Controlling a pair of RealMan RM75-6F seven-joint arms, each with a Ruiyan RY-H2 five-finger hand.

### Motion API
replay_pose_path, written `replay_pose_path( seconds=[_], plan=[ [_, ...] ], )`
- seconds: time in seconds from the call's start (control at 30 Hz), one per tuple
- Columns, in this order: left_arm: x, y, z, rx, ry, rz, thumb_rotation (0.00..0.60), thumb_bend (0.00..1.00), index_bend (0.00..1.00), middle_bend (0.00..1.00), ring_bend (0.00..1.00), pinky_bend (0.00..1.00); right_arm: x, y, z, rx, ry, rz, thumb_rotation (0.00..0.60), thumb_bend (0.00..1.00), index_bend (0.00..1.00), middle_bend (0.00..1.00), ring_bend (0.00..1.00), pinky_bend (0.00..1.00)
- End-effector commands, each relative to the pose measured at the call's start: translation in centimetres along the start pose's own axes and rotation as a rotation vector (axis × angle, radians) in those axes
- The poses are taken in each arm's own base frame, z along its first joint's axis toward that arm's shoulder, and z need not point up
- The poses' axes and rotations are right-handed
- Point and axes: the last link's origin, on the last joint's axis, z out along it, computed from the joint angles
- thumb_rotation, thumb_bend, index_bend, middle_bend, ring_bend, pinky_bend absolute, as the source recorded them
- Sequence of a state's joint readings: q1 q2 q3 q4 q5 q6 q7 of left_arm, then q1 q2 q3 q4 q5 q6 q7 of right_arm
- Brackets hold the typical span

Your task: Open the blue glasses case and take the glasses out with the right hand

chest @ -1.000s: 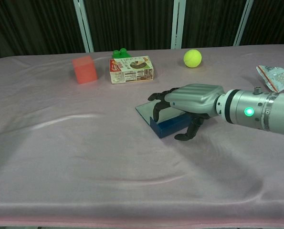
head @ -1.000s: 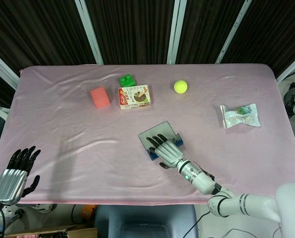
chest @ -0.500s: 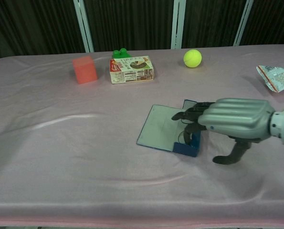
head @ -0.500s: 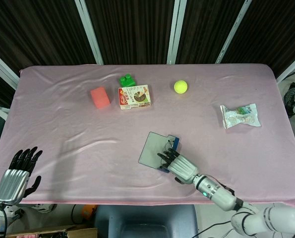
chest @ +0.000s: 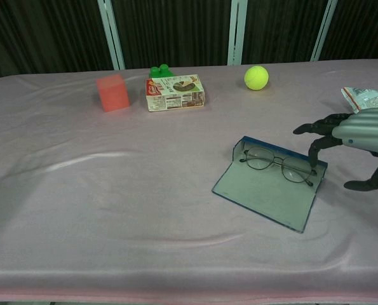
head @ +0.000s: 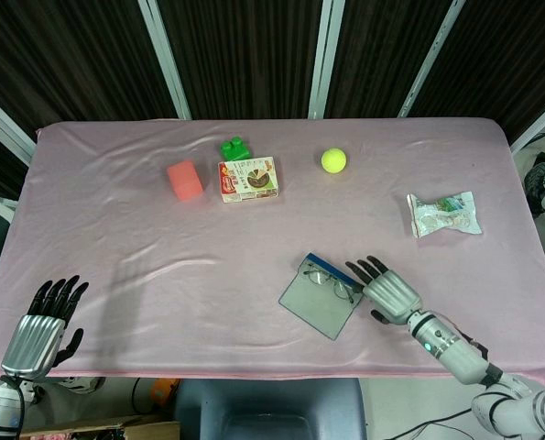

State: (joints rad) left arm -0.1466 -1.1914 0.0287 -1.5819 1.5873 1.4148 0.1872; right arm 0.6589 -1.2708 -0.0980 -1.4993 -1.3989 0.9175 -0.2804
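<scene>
The blue glasses case point(head: 320, 298) point(chest: 265, 194) lies open on the pink cloth, its grey lid folded flat toward the table's front edge. A pair of thin-rimmed glasses point(head: 331, 280) point(chest: 277, 164) rests in the case along its blue back wall. My right hand point(head: 387, 291) point(chest: 357, 135) is just right of the case and holds nothing. Its fingers are spread and curved downward, and one fingertip point(chest: 312, 162) hangs at the case's right end. My left hand point(head: 45, 323) is over the table's front left corner with its fingers apart and nothing in it.
At the back stand a red block point(head: 185, 180), a green brick point(head: 234, 147), a small printed box point(head: 249, 179) and a yellow tennis ball point(head: 334, 160). A snack packet point(head: 444, 214) lies at the right. The table's front edge runs close below the case.
The case has slid right and turned, and its lid now lies fully flat with the glasses uncovered. My right hand moved from on top of the case to its right side.
</scene>
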Motion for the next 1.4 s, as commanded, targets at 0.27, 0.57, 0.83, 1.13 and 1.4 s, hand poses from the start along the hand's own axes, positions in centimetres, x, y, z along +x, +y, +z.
replay_pose_path(
  seconds=[0.27,0.57,0.83,1.13,1.4],
  plan=[
    [0.0,-0.2,0.4,0.019,0.001,0.002,0.6,0.4,0.0,0.0,0.0,0.0,2.8,0.0,6.5,-0.057,0.052,0.0,0.6,0.44,0.45,0.03,0.0,0.0],
    [0.1,-0.2,0.3,0.014,0.002,-0.007,0.6,0.4,0.0,0.0,0.0,0.0,3.8,0.5,3.8,-0.059,0.127,0.067,0.6,0.44,0.46,0.03,0.0,0.0],
    [0.3,-0.2,0.0,0.006,0.006,-0.012,0.6,0.4,0.0,0.0,0.0,0.0,4.3,0.2,6.4,-0.089,0.127,0.129,0.6,0.44,0.49,0.02,0.0,0.0],
    [0.4,-0.4,-0.1,0.003,0.008,-0.017,0.6,0.4,0.0,0.0,0.0,0.0,4.2,-2.0,9.7,-0.087,0.108,0.112,0.6,0.45,0.53,0.02,0.0,0.0],
    [0.6,-0.6,-0.2,0.007,0.016,-0.02,0.6,0.4,0.0,0.0,0.0,0.0,4.1,-2.8,11.1,-0.098,0.081,0.089,0.6,0.5,0.57,0.02,0.0,0.0]
  ],
)
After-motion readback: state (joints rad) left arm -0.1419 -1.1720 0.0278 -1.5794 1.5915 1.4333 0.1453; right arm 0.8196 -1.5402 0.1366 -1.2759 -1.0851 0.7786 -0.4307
